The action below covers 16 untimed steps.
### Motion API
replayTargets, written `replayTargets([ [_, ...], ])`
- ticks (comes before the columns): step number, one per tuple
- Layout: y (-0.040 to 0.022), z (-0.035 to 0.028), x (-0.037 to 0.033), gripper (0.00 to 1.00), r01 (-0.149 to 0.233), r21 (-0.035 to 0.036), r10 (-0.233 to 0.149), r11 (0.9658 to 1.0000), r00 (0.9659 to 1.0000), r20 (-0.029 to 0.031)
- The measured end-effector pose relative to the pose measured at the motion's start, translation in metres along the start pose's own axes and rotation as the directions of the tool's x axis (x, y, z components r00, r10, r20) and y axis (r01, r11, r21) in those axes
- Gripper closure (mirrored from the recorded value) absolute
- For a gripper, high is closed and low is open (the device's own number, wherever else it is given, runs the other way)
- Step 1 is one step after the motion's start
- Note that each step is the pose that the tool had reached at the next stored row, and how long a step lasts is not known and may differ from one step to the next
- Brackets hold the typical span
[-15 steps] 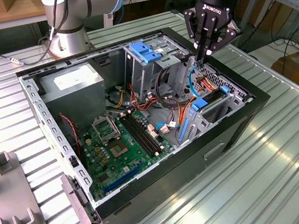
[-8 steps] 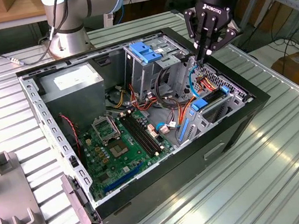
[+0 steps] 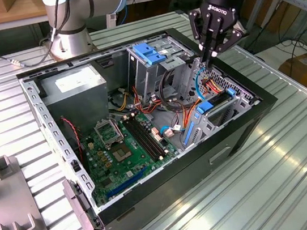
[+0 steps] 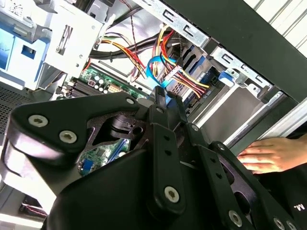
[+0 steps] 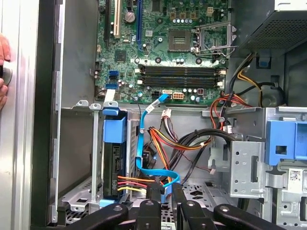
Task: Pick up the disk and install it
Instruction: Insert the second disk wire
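Hidden and cropped parts around the open computer case

In the first wrist view we see the disk [image 5: 114, 158] only edge-on in its bay, label hidden. The pincer [image 5: 166, 189] is cut off by the frame edge, as is a person's hand [image 5: 4, 72]. In the second wrist view the pincer's body covers much of the motherboard [image 4: 98, 84].

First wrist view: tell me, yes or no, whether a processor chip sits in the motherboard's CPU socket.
No. In the first wrist view the CPU socket on the motherboard lies bare, with no processor or cooler on it.

Legible text: "ROBOTIQ" on the gripper; small white labels on drive cage [image 5: 293, 176] too small to read.
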State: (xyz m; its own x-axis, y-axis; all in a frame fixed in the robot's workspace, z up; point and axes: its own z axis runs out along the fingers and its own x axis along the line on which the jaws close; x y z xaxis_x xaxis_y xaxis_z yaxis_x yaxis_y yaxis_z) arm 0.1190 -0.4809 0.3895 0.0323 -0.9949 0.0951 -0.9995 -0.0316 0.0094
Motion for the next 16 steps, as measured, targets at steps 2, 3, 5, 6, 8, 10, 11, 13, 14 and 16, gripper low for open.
replayTargets([
  [2, -0.0001, 0.0024, -0.0002, 0.76, 0.000, -0.0004, 0.000, 1.0000, 0.9999, -0.0124],
  [3, -0.0001, 0.0032, -0.0003, 0.76, 0.000, -0.0006, 0.000, 1.0000, 0.9999, -0.0165],
  [5, -0.0001, 0.0048, -0.0004, 0.76, 0.000, -0.0009, 0.000, 1.0000, 0.9996, -0.0272],
  [6, -0.0001, 0.0053, -0.0005, 0.76, 0.000, -0.0010, 0.000, 1.0000, 0.9995, -0.0321],
  [8, -0.0001, 0.0059, -0.0005, 0.77, 0.000, -0.0013, 0.000, 1.0000, 0.9992, -0.0395],
  [10, -0.0001, 0.0063, -0.0006, 0.89, 0.000, -0.0014, 0.000, 1.0000, 0.9990, -0.0438],
  [11, -0.0001, 0.0064, -0.0006, 0.89, 0.000, -0.0014, 0.000, 1.0000, 0.9990, -0.0452],
  [13, -0.0001, 0.0070, -0.0007, 0.89, 0.000, -0.0018, 0.000, 1.0000, 0.9985, -0.0545],
  [14, -0.0001, 0.0073, -0.0007, 0.89, 0.000, -0.0019, 0.000, 1.0000, 0.9982, -0.0599],
  [16, -0.0001, 0.0081, -0.0008, 0.89, -0.001, -0.0023, 0.000, 1.0000, 0.9976, -0.0698],
])
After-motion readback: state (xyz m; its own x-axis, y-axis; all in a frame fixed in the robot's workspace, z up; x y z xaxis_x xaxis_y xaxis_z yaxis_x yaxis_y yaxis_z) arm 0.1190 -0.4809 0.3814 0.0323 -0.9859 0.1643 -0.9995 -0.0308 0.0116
